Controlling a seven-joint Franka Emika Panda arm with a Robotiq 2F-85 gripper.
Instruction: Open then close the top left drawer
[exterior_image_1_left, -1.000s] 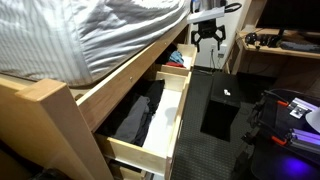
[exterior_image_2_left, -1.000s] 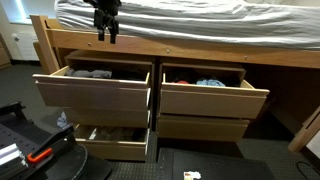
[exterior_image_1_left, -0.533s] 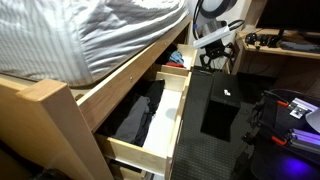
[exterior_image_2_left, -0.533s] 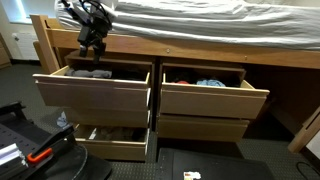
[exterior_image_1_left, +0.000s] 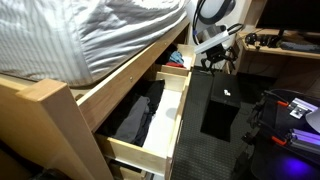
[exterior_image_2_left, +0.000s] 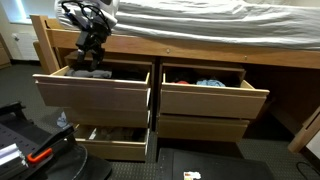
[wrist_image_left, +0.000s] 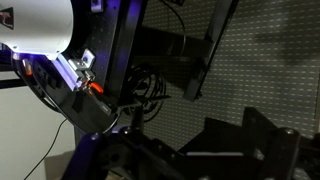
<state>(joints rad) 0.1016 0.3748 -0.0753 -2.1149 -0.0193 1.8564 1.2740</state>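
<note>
The top left drawer (exterior_image_2_left: 92, 95) stands pulled out in both exterior views, a long pale-wood box with black clothing (exterior_image_1_left: 140, 112) inside. My gripper (exterior_image_2_left: 90, 60) hangs tilted out in front of the drawers and the bed rail. It also shows by the far end of the bed front (exterior_image_1_left: 214, 58). Its fingers look open and hold nothing. In the wrist view the dark fingers (wrist_image_left: 240, 142) stand apart over the perforated black floor mat, and the drawer is out of view.
The top right drawer (exterior_image_2_left: 205, 95) with blue and red items is open. So is the lower left drawer (exterior_image_2_left: 112, 145) with white and dark items. A striped mattress (exterior_image_1_left: 90, 35) lies on top. A black box (exterior_image_1_left: 222, 105) and robot gear (exterior_image_1_left: 295, 108) stand on the floor mat.
My gripper has come down in front of the mattress edge towards the top left drawer and has tilted over. The drawers have not moved.
</note>
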